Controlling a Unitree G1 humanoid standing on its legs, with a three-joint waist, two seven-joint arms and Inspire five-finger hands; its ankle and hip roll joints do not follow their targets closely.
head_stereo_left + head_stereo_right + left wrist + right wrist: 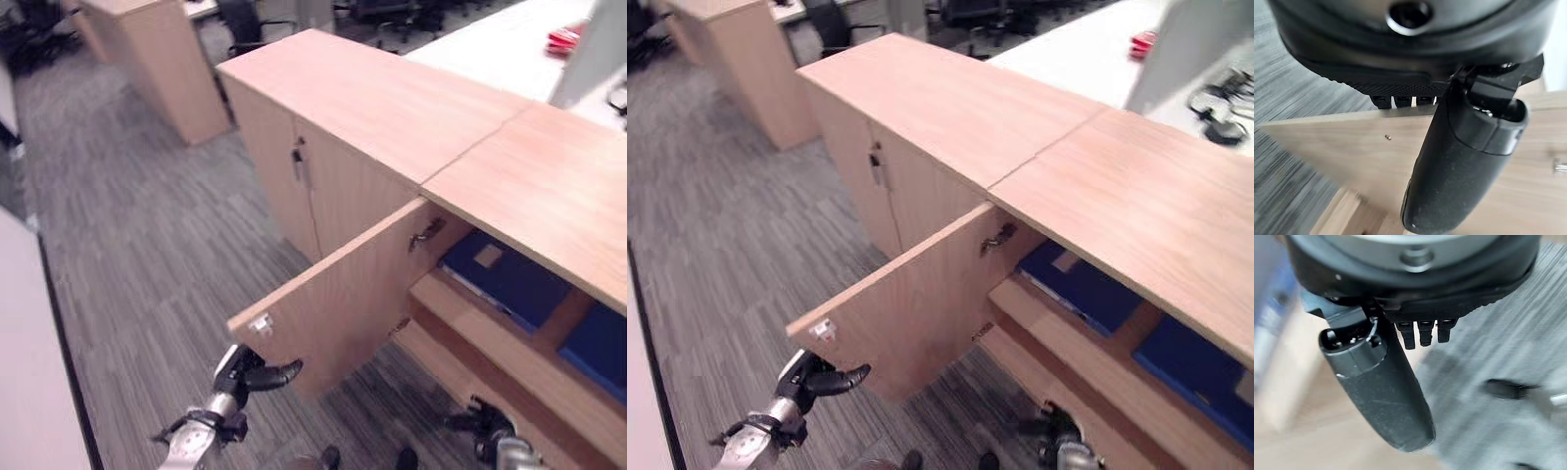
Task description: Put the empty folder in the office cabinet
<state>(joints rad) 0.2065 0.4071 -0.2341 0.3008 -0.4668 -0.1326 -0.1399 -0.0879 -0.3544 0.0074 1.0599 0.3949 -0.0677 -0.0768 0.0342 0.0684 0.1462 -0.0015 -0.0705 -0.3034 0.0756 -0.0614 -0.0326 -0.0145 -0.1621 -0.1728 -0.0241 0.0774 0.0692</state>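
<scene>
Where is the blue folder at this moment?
The blue folder lies on the upper shelf inside the open cabinet, just behind the opened door, toward the head views' right side.

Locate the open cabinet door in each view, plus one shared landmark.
Left eye view: open cabinet door, centre, swung toward the camera, left hand just below its corner.
Right eye view: same door, left of centre.
Left wrist view: wood panel behind the thumb.
Right wrist view: can't tell.
Landmark: blue folder on the shelf.
</scene>
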